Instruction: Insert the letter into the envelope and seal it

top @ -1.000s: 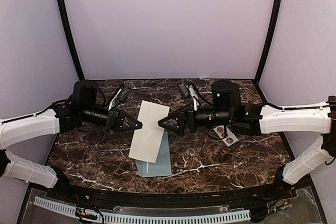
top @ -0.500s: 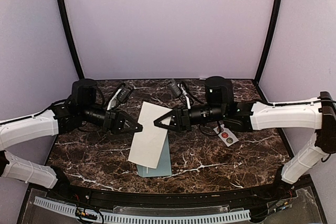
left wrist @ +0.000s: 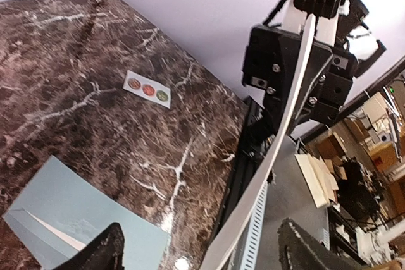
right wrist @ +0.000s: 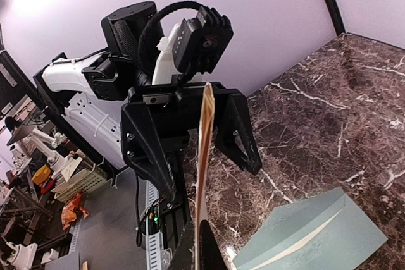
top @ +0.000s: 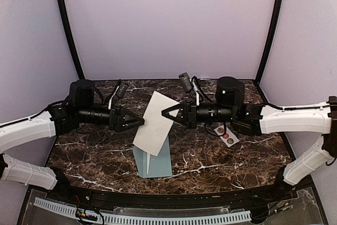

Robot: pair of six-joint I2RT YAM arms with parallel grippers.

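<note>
Item, far left: the left gripper [top: 138, 121] is standing with its black jaws spread wide, straddling the near edge of the letter without clamping it. Item, centre: a pale cream rectangular paper letter [top: 155, 125] is hanging tilted in the air, bowing along its length. Item, beneath it: the flat pale teal paper envelope [top: 160, 163] is lying on the table near the front edge, its far end passing under the sheet's lower corner; whether the two are touching cannot be told. Item, right of centre: the right gripper [top: 165, 114] is pinching the letter's upper right edge, jaws fully closed on it. Item, further right: a small white strip of round stickers [top: 227, 136] is lying under the right arm. Hazards: with a single edge pinch carrying the sheet, it is likely to be swinging or buckling on approach, catching the envelope's mouth and pushing the light envelope across the slick top. Surface: a dark brown marble-patterned table [top: 221, 159] is showing white veins. Room: plain lilac walls [top: 168, 25] are enclosing it, with black corner poles [top: 67, 25] rising behind.
</note>
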